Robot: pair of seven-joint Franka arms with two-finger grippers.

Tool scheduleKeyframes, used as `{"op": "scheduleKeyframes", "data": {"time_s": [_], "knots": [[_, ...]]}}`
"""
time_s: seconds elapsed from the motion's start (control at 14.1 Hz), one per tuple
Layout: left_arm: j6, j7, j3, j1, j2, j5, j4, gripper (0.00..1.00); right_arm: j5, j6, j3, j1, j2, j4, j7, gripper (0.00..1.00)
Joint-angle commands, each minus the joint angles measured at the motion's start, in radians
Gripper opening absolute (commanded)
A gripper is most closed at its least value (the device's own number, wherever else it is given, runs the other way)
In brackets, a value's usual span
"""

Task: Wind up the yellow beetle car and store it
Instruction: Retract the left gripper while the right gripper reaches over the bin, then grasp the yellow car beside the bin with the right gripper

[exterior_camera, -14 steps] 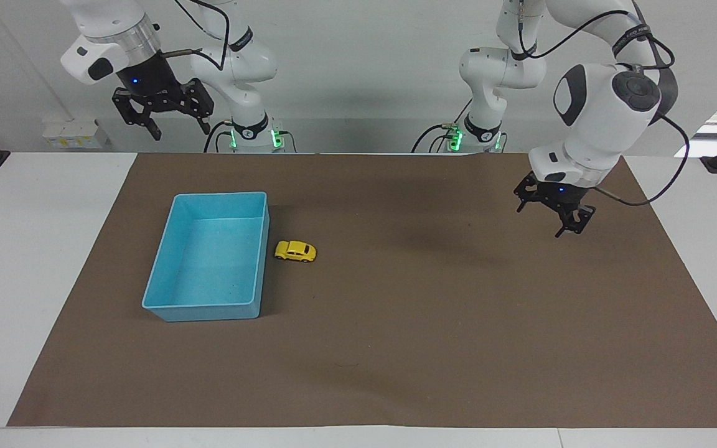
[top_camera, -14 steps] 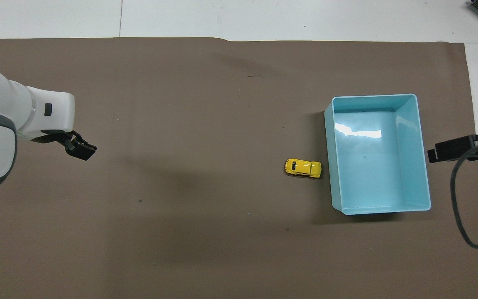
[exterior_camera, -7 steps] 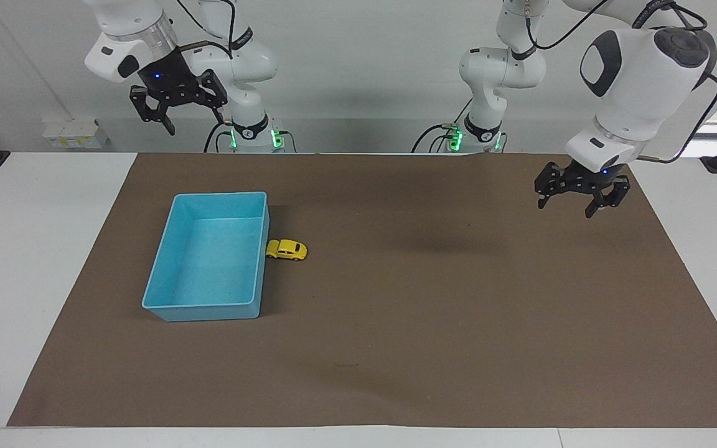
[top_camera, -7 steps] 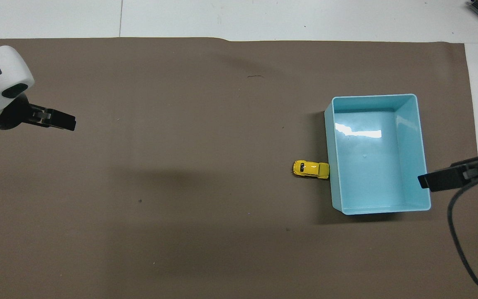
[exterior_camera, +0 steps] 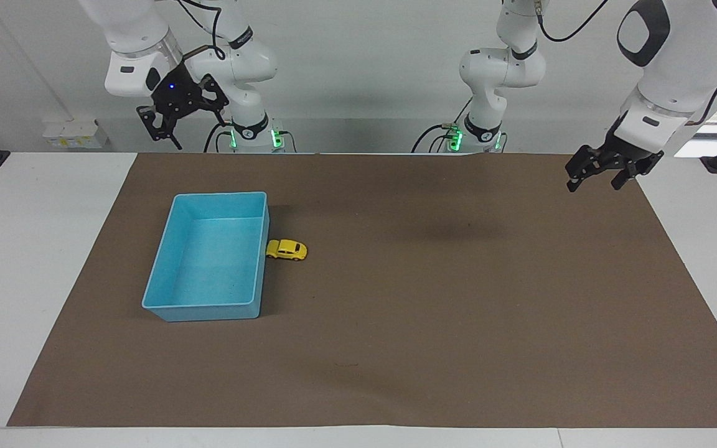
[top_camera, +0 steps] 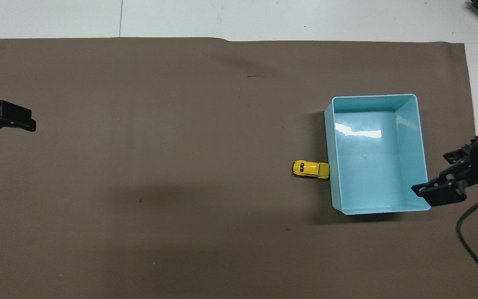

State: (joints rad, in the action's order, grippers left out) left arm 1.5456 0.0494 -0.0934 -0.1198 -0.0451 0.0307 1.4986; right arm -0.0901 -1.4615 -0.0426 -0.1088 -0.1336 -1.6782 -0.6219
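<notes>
A white bench (exterior_camera: 35,261) carries a brown mat (exterior_camera: 433,323) covering most of its top. On the mat, left of centre in the facing view, sits a light blue tray (exterior_camera: 165,309) (open-topped), with the yellow beetle car (exterior_camera: 286,250) touching the middle of its long wall.

left pincer (top_camera: 4,120) cut off by the overhead view's edge, the yellow beetle car (exterior_camera: 286,249) wheels too small

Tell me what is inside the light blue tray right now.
Nothing shows inside the light blue tray: its whole floor is bare in both views. The yellow beetle car sits outside on the brown mat, nose against the tray's wall. The right gripper covers a small corner of the tray's inside in the overhead view.
</notes>
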Motion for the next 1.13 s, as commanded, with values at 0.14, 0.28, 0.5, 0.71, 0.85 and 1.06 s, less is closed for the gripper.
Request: {"op": "scheduleKeyframes", "data": {"time_s": [0.14, 0.28, 0.5, 0.71, 0.85, 1.06], "knots": [[-0.027, -0.085, 0.020, 0.032, 0.037, -0.020, 0.012, 1.00, 0.045, -0.082, 0.001, -0.086, 0.025, -0.070, -0.223, 1.00], [-0.028, -0.085, 0.020, 0.032, 0.040, -0.022, 0.018, 1.00, 0.049, -0.095, 0.001, -0.097, 0.054, -0.080, -0.333, 1.00], [-0.038, -0.080, 0.020, 0.035, 0.044, -0.020, 0.015, 1.00, 0.055, -0.178, 0.001, -0.143, 0.071, -0.136, -0.393, 1.00], [-0.038, -0.080, 0.021, 0.032, 0.044, -0.020, 0.015, 1.00, 0.062, -0.260, 0.001, -0.207, 0.103, -0.189, -0.400, 1.00], [-0.038, -0.080, 0.021, 0.034, 0.044, -0.020, 0.015, 1.00, 0.096, -0.299, 0.001, -0.253, 0.129, -0.202, -0.398, 1.00], [-0.038, -0.080, 0.020, 0.034, 0.044, -0.020, 0.015, 1.00, 0.108, -0.321, 0.001, -0.256, 0.123, -0.236, -0.409, 1.00]]}}
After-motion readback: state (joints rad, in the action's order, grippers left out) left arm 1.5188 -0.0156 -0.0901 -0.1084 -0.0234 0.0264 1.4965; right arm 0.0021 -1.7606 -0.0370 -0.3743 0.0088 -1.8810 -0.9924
